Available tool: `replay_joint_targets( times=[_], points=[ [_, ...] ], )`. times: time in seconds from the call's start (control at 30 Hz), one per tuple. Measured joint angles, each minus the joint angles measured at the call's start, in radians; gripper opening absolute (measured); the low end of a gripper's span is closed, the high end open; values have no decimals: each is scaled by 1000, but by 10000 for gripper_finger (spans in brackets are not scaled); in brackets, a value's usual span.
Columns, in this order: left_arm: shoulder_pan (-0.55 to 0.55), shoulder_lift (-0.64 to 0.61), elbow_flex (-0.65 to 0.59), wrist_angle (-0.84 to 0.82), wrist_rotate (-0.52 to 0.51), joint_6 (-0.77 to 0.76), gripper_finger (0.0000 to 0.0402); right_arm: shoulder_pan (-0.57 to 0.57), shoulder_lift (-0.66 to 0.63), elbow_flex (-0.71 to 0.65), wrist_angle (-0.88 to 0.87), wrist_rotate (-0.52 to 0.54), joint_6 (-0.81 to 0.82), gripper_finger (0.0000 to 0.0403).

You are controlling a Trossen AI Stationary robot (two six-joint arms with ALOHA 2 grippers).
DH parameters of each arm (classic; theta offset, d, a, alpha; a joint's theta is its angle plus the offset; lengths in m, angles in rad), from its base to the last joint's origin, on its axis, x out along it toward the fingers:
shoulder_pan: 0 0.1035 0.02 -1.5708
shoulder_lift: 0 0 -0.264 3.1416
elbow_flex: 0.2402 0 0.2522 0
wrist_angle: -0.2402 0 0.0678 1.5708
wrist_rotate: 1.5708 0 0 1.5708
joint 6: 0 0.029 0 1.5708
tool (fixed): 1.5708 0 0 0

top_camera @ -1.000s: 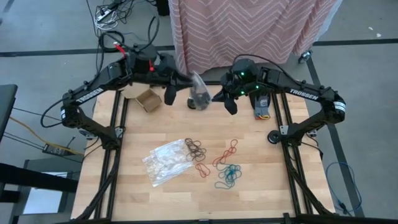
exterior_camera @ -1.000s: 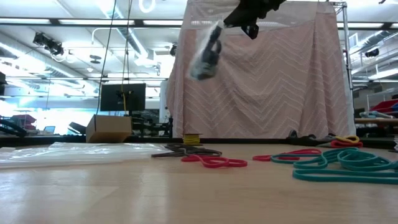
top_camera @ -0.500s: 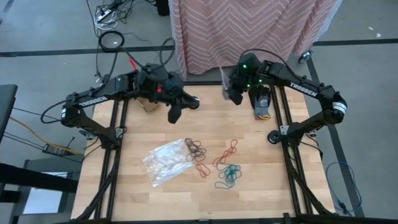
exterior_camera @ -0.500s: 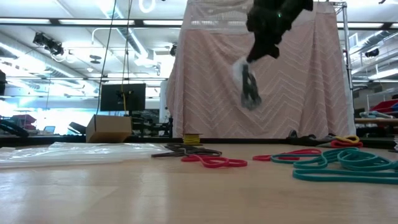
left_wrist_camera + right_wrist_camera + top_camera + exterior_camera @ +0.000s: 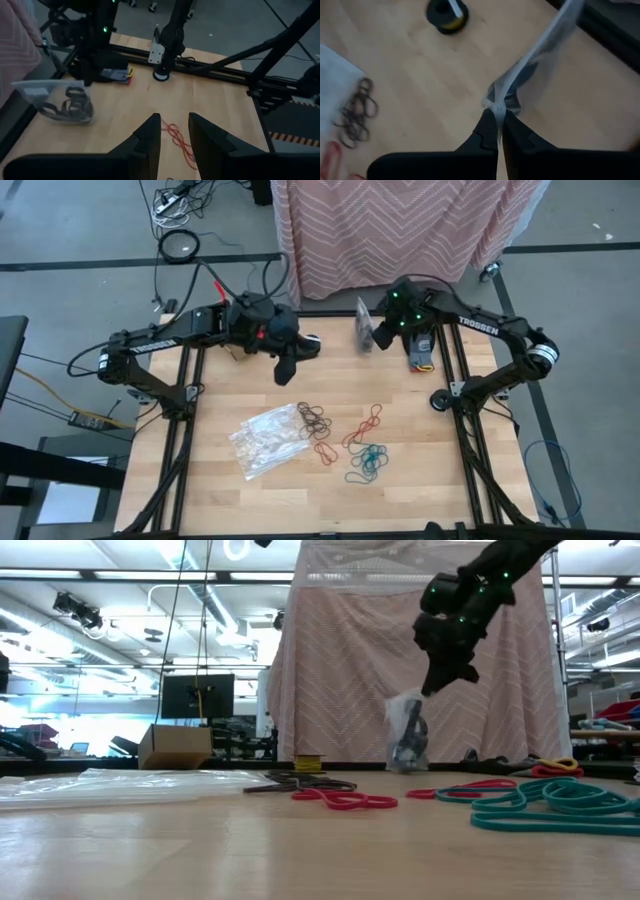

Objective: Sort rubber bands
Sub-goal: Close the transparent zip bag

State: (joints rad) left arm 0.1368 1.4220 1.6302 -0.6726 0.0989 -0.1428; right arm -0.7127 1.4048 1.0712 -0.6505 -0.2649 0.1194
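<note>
My right gripper (image 5: 378, 332) (image 5: 498, 131) is at the table's far right. It is shut on a clear plastic bag (image 5: 365, 326) (image 5: 408, 735) (image 5: 64, 99) with black rubber bands inside. My left gripper (image 5: 297, 358) (image 5: 175, 131) hovers open over the far middle, touching nothing. Loose bands lie flat on the wood. The dark pile (image 5: 313, 418) is in the middle, the red ones (image 5: 361, 428) (image 5: 345, 800) are to its right, and the teal ones (image 5: 368, 462) (image 5: 550, 802) are nearer. My right gripper pinches the bag's gathered upper edge (image 5: 498, 109) between its two fingers, coming from above and slanting down. The bag hangs below the fingers with the black bands in its lower part (image 5: 407, 752). That lower end is at table height; whether it rests there I cannot tell.
Several clear, crinkly bags (image 5: 266, 438) (image 5: 120, 786) lie left of the band piles. A cardboard box (image 5: 238, 342) (image 5: 175, 745) sits at the far left, partly under my left arm. A small black and yellow roll (image 5: 445, 9) and grey work gloves with red and yellow cuffs lie nearby.
My right gripper has carried the bag from high over the far middle toward the table's right edge and down, until the bag hangs at table height. My left arm has swung away from the bag toward the near edge and lowered.
</note>
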Motion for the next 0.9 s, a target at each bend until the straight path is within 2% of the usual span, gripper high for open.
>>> replay_joint_targets(
  times=[0.13,0.23,0.37,0.57,0.77,0.9],
  points=[
    [0,0,0,16,-9,4,106,38,0,-7,93,-36,50,0],
    [0,0,0,20,-21,12,106,56,0,-7,121,-14,62,0],
    [0,0,0,25,-38,29,106,23,0,-21,89,54,65,0],
    [0,0,0,24,-39,30,106,-53,0,-76,-58,170,86,1],
    [0,0,0,-10,-42,33,106,-84,0,-179,-80,172,189,20],
    [0,0,0,-32,-46,34,106,-84,0,-234,-23,155,273,46]
  ],
)
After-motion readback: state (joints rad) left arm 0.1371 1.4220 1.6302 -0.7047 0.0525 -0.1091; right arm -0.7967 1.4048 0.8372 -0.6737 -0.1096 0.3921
